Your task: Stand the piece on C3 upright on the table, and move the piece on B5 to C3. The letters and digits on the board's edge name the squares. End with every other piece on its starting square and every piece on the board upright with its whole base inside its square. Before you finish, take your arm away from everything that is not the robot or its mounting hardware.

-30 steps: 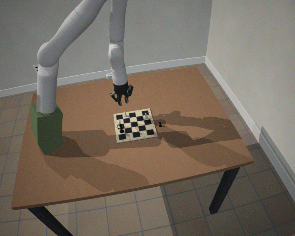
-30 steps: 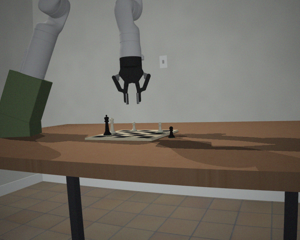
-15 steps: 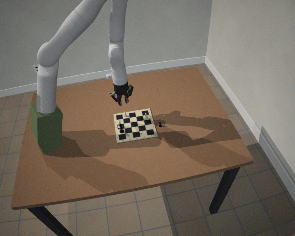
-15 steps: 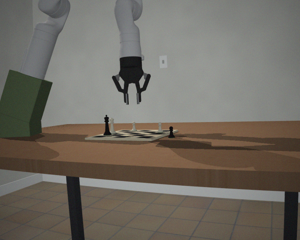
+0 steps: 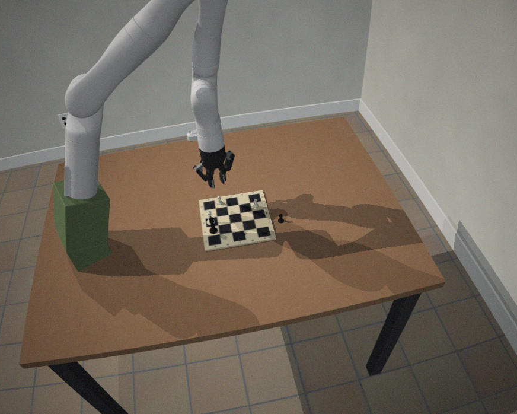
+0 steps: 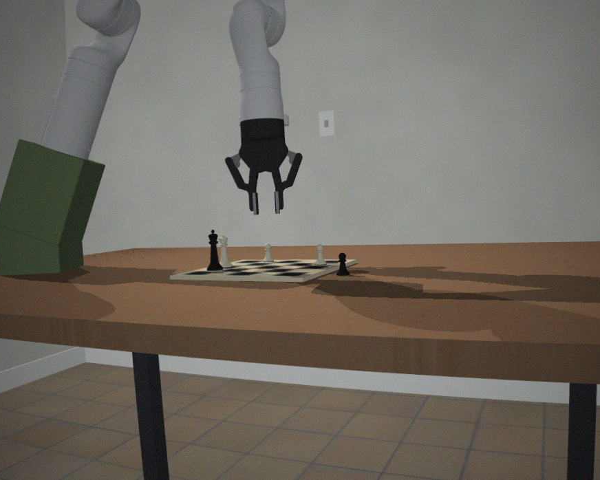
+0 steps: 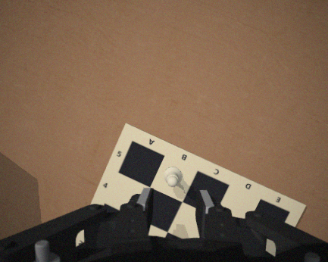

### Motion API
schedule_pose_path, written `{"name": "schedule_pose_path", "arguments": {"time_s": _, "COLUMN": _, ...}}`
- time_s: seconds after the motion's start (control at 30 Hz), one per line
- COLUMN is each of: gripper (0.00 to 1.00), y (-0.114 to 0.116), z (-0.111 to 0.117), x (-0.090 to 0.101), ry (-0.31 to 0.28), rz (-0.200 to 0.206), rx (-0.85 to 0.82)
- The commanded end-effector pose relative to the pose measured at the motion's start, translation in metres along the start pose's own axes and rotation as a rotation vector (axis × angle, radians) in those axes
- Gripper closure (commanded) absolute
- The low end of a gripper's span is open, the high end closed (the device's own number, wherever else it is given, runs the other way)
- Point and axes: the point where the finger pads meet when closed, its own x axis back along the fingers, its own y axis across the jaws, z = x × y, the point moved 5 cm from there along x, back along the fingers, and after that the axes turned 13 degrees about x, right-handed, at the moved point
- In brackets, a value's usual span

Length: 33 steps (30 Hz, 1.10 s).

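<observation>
A small chessboard [image 5: 241, 244] [image 6: 248, 277] [image 7: 201, 165] lies on the brown table [image 5: 338, 178] [image 6: 445, 309]. A white pawn [image 5: 219, 200] [image 6: 268, 253] [image 7: 173, 176] stands upright on B5. A black pawn [image 5: 280, 218] [image 6: 343, 264] stands upright on the table just right of the board. C3 looks bare. My gripper [image 5: 215, 180] [image 6: 264, 209] [image 7: 174, 202] hangs well above the board's far edge, about over the B5 pawn. Its fingers stand a little apart with nothing between them.
A black king [image 5: 213, 227] [image 6: 213, 251] and a white queen [image 5: 210, 216] [image 6: 223, 251] stand upright at the board's left side. A second white pawn [image 5: 255, 203] [image 6: 318, 254] stands near the far right corner. The arm's green base [image 5: 81, 222] [image 6: 42, 212] is at the table's left.
</observation>
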Motion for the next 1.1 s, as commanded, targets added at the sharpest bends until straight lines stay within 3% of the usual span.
{"name": "schedule_pose_path", "arguments": {"time_s": 0.0, "gripper": 0.66, "y": -0.001, "z": 0.001, "x": -0.004, "ry": 0.003, "rz": 0.004, "rx": -0.001}}
{"name": "schedule_pose_path", "arguments": {"time_s": 1.07, "gripper": 0.66, "y": -0.001, "z": 0.001, "x": -0.040, "ry": 0.003, "rz": 0.004, "rx": -0.001}}
